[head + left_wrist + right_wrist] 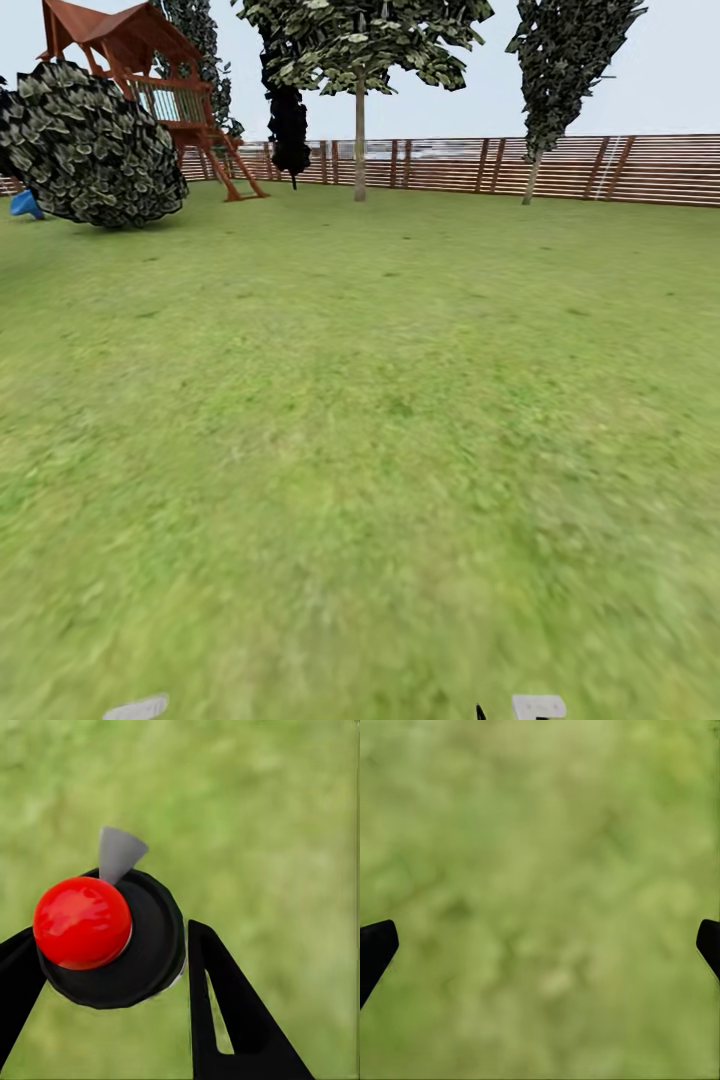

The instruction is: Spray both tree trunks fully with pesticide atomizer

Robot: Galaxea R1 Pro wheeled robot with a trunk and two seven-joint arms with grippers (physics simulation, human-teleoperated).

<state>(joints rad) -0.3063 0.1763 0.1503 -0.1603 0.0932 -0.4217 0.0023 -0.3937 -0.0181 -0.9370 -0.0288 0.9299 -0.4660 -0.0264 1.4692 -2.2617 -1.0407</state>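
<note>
The left hand (112, 960) is clamped on the pesticide atomizer (112, 937), a black round-capped bottle with a glossy red ball on top and a grey cone-shaped nozzle; its black fingers (240, 1012) press against either side of the cap, with blurred green lawn (380, 420) behind it. So the pickup looks done, and the bottle is carried off the floor. The right hand (540, 945) is spread wide with nothing between its tips, over grass. In the head view the garden stretches ahead to a brown horizontal-slat wooden fence (600, 165). Near that fence stands a tree with a straight pale trunk (359, 150) and foliage high up, well apart from the robot; whether it is one of the two to treat I cannot tell. A red-brown wooden play tower (150, 80) and a round dark-leaved bush (95, 150) stand at the far left. No spraying seems possible from here, so both trunks probably remain: the approach and the whole covering job are left.
</note>
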